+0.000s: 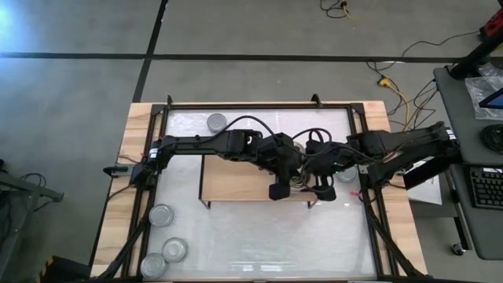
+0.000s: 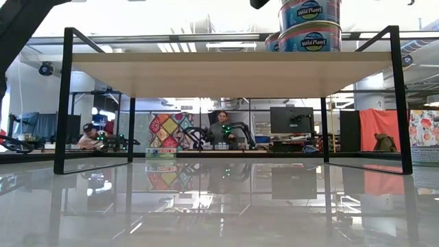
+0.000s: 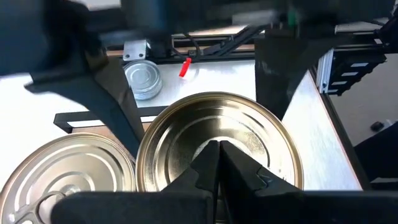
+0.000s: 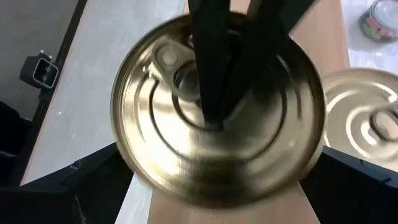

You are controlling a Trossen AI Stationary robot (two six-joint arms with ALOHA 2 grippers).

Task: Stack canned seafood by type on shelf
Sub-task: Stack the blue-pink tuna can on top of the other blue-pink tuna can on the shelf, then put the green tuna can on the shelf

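- My right gripper (image 4: 217, 205) stands spread wide around the gold-topped tuna tin (image 4: 217, 106), stacked near the shelf (image 1: 236, 177) edge.
- My left gripper (image 3: 217, 155), pinched shut, presses that ribbed lid; a second gold tin (image 4: 364, 121) crowds just beside.

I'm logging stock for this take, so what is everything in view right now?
shelf: one, light wood on black legs, mid-table
gold-topped cans: at least three, blue labels, shelf's right end, two stacked
silver-topped cans: five, grey, loose on the white table
red scrap: one, on the table by the right arm
people: two, in the room far behind
left gripper: dark, shut, over a gold top
right gripper: dark, open, straddling that can
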